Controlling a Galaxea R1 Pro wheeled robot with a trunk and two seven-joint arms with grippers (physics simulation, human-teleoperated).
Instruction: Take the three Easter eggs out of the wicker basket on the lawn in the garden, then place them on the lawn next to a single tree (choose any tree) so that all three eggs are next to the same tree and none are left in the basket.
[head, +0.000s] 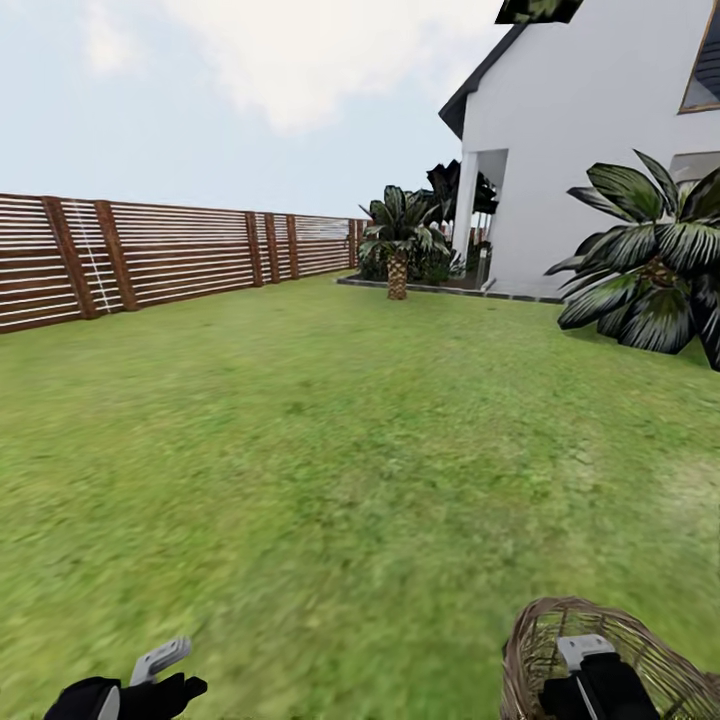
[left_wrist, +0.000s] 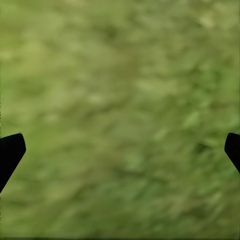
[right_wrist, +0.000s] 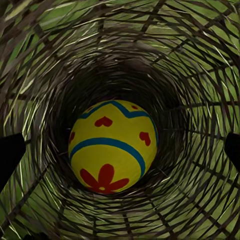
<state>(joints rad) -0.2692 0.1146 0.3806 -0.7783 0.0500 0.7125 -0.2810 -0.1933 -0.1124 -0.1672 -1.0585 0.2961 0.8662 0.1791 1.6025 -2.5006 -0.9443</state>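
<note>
Right pincer (head: 588, 668) hangs in the mouth of the wicker basket (head: 640, 640), its two tips spread wide apart at the edges of the wrist view, and it carries the basket along. Straight ahead of it, down at the bottom of the woven well, lies one Easter egg (right_wrist: 113, 146), yellow with red flowers and blue bands. Whether other eggs sit beneath or behind it I cannot tell; the weave is dark down there.

Left pincer (head: 150, 680) hovers off to the side over bare lawn (head: 330, 450), likewise parted but empty, grass blurred under its tips (left_wrist: 11, 152).

The trouble from here would likely be the egg itself: round and smooth, it could squirt sideways if the tips close off-centre or too high on its curve. The basket walls crowd close round the open pincer, and the whole basket moves along with it. Only short palms (head: 398, 240) stand far beyond, so a long carry follows, where a weak grip could drop the basket.
</note>
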